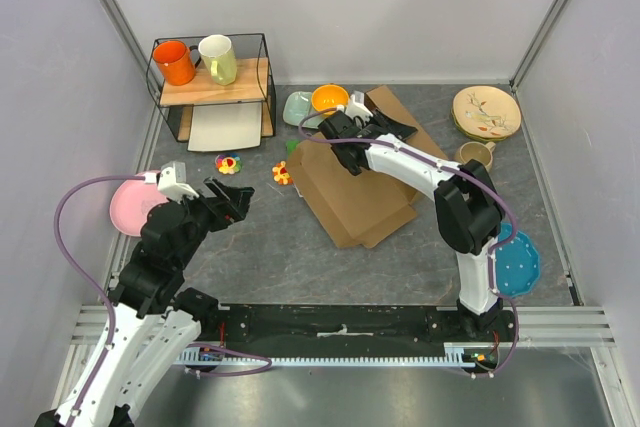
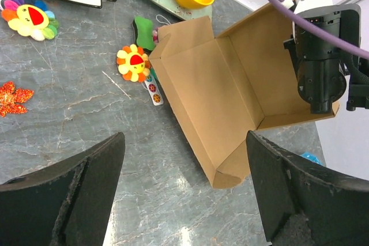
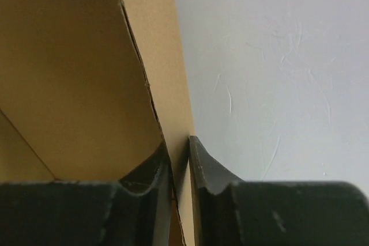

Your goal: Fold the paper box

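Your right tool (image 3: 180,162) is clamping a raised wall of the paper box (image 1: 350,197).
The box is lying half-open on the desk (image 1: 270,257), just in front of the yellow bowl (image 1: 329,99), with a flower toy (image 2: 134,63) sitting beside its left corner. The right fingers are pressing one on each face of the cardboard. Your left tool (image 1: 228,197) is hovering left of the box, fingers spread wide, gripping nothing.
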`<state>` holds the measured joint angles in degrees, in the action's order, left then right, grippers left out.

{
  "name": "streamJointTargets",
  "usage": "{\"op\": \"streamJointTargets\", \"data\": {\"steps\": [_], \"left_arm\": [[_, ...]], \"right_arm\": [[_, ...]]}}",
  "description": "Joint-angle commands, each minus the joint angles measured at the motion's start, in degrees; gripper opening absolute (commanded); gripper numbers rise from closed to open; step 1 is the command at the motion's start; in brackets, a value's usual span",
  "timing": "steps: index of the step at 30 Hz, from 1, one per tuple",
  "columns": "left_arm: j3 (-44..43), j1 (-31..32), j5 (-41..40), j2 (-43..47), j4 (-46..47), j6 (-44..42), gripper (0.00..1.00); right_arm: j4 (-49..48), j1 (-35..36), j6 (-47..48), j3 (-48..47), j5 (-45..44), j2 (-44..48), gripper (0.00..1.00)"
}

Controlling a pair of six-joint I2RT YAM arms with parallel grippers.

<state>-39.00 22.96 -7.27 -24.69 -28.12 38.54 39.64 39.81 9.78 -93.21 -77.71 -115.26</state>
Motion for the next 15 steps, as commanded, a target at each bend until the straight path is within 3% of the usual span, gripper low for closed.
{"op": "streamJointTargets", "data": {"steps": [1,5,8,15], "left_arm": [[0.3,0.0,1.2,0.1,2.3,0.9,0.92],[0.3,0.0,1.2,0.4,2.2,0.7,0.91],[0.2,0.1,0.7,0.7,1.9,0.7,0.91],[-4.0,0.0,1.2,-0.1,1.9,1.4,0.91]], "right_arm": [[0.4,-0.2,-1.4,-1.1,0.2,0.7,0.19],[2.0,-1.0,-4.1,-2.8,1.1,1.6,0.0],[11.7,-1.1,-14.2,-9.9,6.2,4.2,0.0],[16.8,-4.9,-28.0,-12.4,29.0,19.8,0.0]]}}
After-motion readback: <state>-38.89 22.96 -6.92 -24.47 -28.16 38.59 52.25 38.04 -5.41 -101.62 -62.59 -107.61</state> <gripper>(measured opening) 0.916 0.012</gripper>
